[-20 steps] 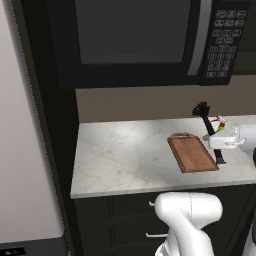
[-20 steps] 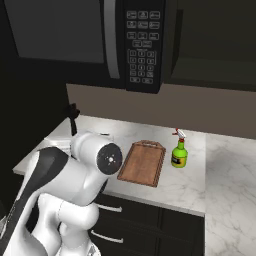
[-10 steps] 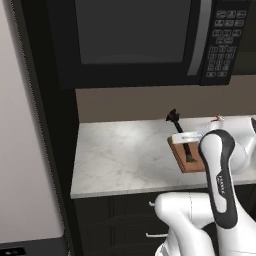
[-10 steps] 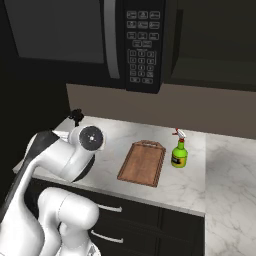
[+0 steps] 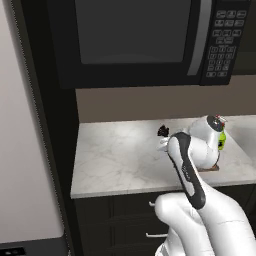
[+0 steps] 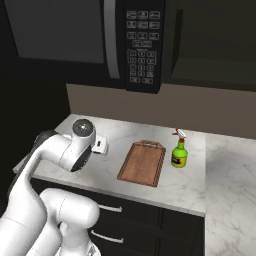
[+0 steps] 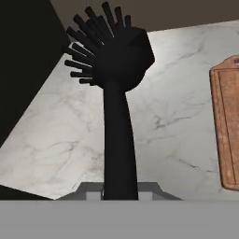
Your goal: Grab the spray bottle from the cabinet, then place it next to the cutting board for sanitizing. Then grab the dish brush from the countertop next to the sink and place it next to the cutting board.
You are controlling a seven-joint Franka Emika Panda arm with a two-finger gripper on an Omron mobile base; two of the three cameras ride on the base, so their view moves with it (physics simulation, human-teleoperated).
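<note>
Swinging left, your arm carried the dish brush (image 7: 114, 70) past the cutting board (image 6: 143, 162). You're gripping its handle; set it down at the board's nine o'clock.

Matt black dish brush (image 7: 116, 84), veined marble countertop (image 7: 177, 93), wooden (reddish-brown grain) cutting board (image 7: 227, 121).

Cutting board (image 5: 216, 167) almost wholly hidden behind the white arm in the left base view, cut at the 3 o'clock edge in the hand view. Spray bottle (image 5: 221, 140) mostly masked there too. Dish brush (image 7: 114, 88) handle's lower end lost at 6 o'clock. Fingertips visible.
</note>
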